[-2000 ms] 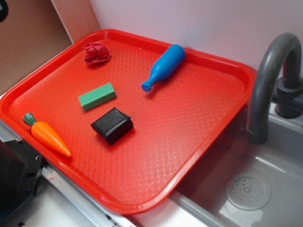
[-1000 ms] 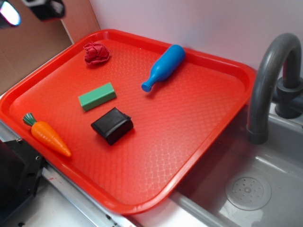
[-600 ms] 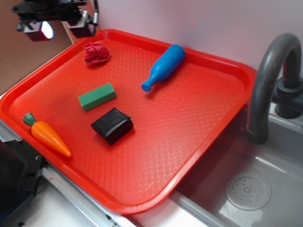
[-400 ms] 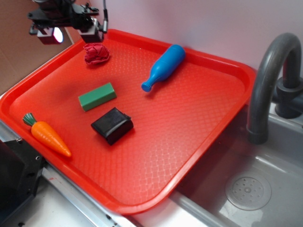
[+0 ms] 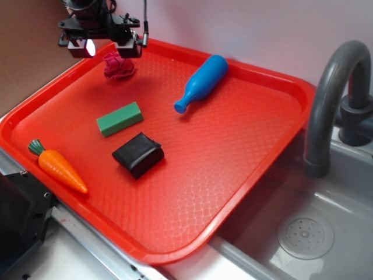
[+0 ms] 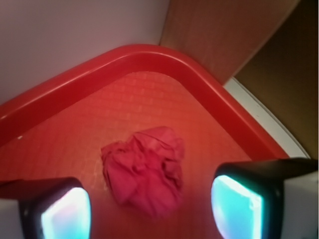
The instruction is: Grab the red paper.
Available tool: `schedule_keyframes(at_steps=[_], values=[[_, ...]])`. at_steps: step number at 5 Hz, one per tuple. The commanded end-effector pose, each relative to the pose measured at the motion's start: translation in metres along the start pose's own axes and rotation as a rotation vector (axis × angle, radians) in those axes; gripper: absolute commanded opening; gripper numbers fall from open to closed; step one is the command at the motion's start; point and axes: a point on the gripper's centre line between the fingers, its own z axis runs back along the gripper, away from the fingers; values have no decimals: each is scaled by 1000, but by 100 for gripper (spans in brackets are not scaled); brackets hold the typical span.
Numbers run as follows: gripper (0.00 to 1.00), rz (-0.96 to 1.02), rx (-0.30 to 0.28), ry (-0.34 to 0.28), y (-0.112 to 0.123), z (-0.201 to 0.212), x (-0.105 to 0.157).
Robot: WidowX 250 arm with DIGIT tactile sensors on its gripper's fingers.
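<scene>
The red paper, a crumpled dark red ball, lay in the far left corner of the red tray, close to the tray's raised rim. In the wrist view the red paper sat on the tray's textured floor between the two fingertips, which stood apart on either side of it without touching it. The gripper hung just above the ball with its jaws spread wide, one fingertip showing left of the paper and the other right of it. The gripper held nothing.

Nearer the tray's middle than the paper lay a green block, and nearer the camera still, just beside the block, a black box-shaped object. A toy carrot with a green top rested along the tray's near left edge. A blue bottle lay on its side toward the tray's back edge, to the right of the paper and well apart from it.

To the right of the tray stood a grey faucet over a grey sink with a round drain.
</scene>
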Motion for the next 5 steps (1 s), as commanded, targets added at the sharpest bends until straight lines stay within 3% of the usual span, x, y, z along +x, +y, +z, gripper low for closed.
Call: schedule_keyframes(at_steps=[1,3,4,5], values=[[100,17,-16,-1,8,-10,24],[100,8,-13,72,11,-32,21],[69,-9,-9,94,10,-35,16],[0,-20,-9,94,11,-33,13]])
